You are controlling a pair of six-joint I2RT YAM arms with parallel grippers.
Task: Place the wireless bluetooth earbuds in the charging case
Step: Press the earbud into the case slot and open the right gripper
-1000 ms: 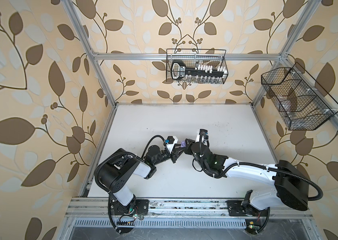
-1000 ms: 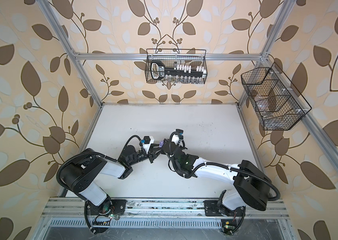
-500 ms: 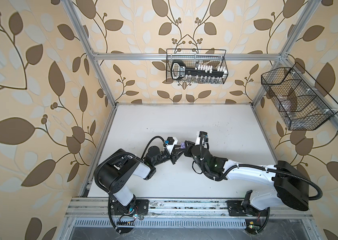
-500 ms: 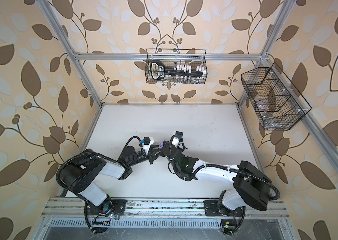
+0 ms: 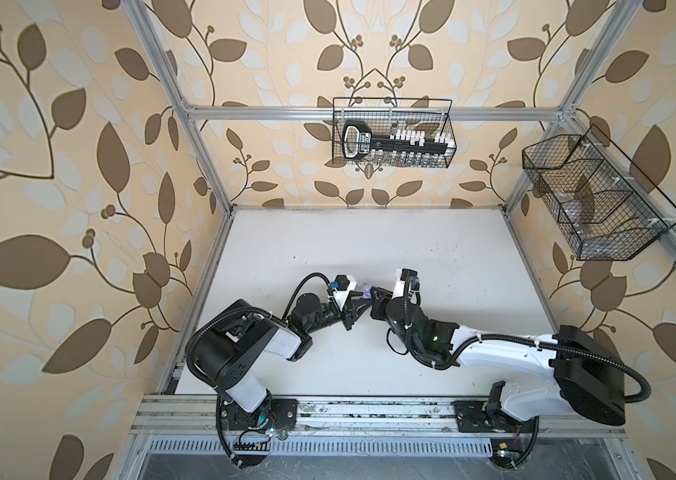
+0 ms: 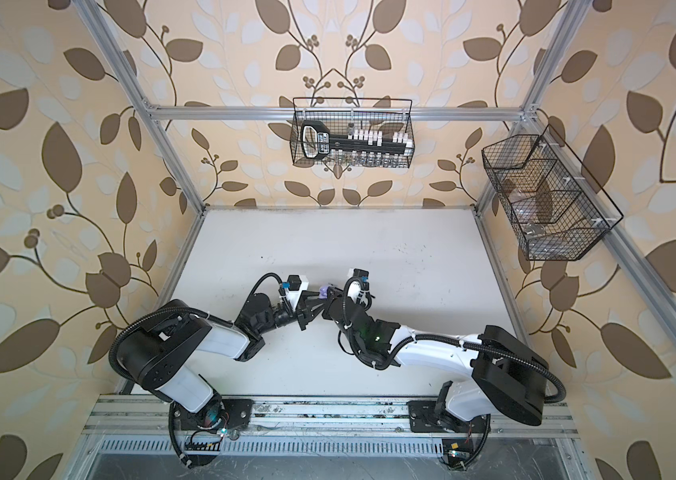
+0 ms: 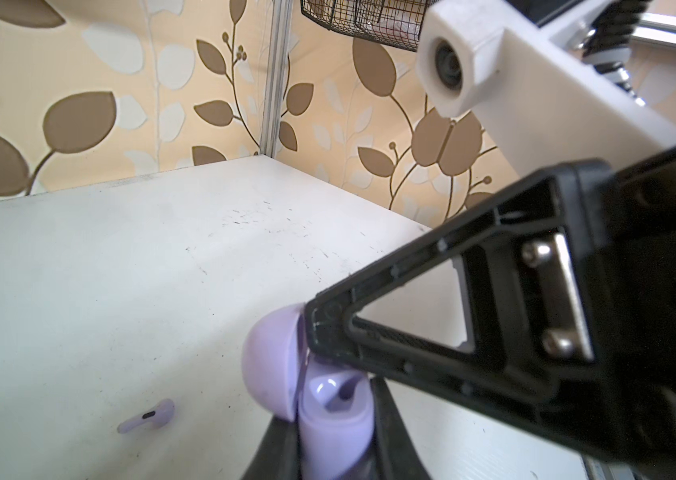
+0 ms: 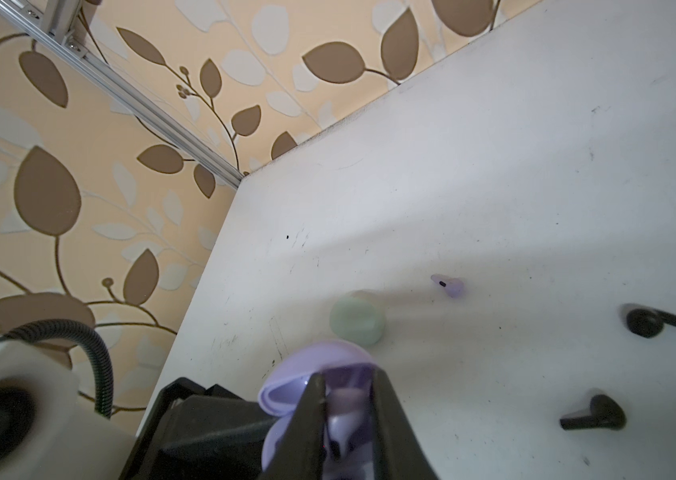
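My left gripper [image 7: 334, 451] is shut on the body of a lilac charging case [image 7: 334, 419], held above the table with its lid [image 7: 272, 361] swung open. My right gripper [image 8: 349, 399] meets it from the other side, fingers narrowly round a lilac earbud [image 8: 342, 419] that sits down in the case's opening. In both top views the two grippers touch tips mid-table at the case [image 5: 366, 291] [image 6: 322, 292]. A second lilac earbud [image 8: 448, 286] [image 7: 147, 417] lies loose on the table. Two black earbuds [image 8: 660, 324] [image 8: 594, 413] lie further off.
A closed mint-green case [image 8: 357, 318] stands on the white table [image 5: 369, 241] close beyond the lilac case. A wire basket [image 5: 392, 139] hangs on the back wall and another [image 5: 594, 199] on the right wall. Metal frame posts edge the table.
The right gripper has edged slightly in over the open case with the earbud. The left gripper has kept the case still.
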